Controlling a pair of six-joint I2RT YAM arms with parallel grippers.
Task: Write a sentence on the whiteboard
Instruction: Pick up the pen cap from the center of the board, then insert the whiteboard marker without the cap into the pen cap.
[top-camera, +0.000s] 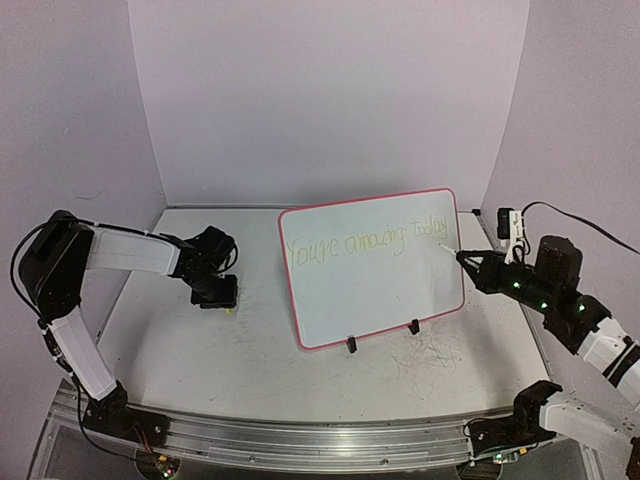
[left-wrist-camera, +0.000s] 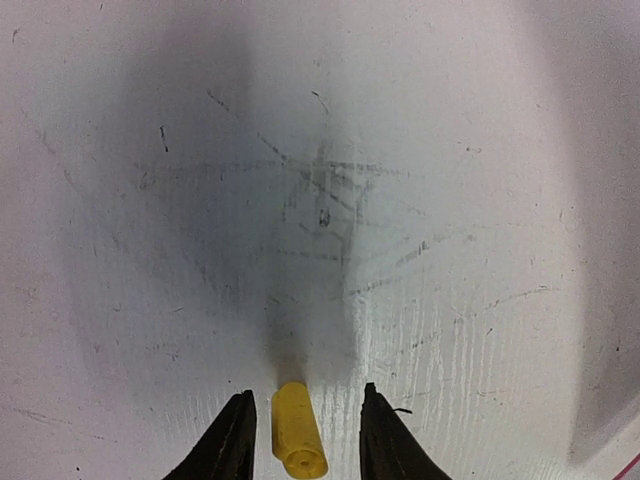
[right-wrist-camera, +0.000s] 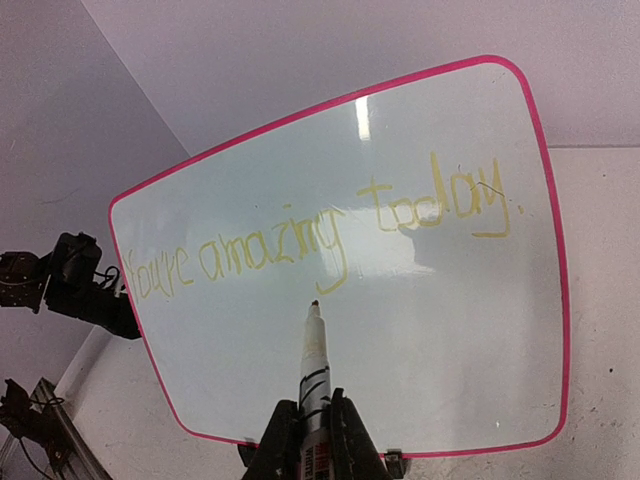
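Observation:
The whiteboard (top-camera: 375, 265) stands propped on two black clip feet mid-table, red-pink border, also in the right wrist view (right-wrist-camera: 400, 330). The sentence (top-camera: 365, 243), yellow-green handwriting, reads "You're amazing today" (right-wrist-camera: 330, 245). My right gripper (top-camera: 472, 262) is shut on a white marker pen (right-wrist-camera: 313, 365), tip pointing at the board's right edge, just off the surface. My left gripper (top-camera: 218, 295) is open, fingers down on the table, straddling a small yellow pen cap (left-wrist-camera: 297, 430) that lies loose between them.
The table top (left-wrist-camera: 320, 200) is white and scuffed with old pen marks. Lilac walls close in the back and both sides. The arm bases sit on a metal rail (top-camera: 300, 440) at the near edge.

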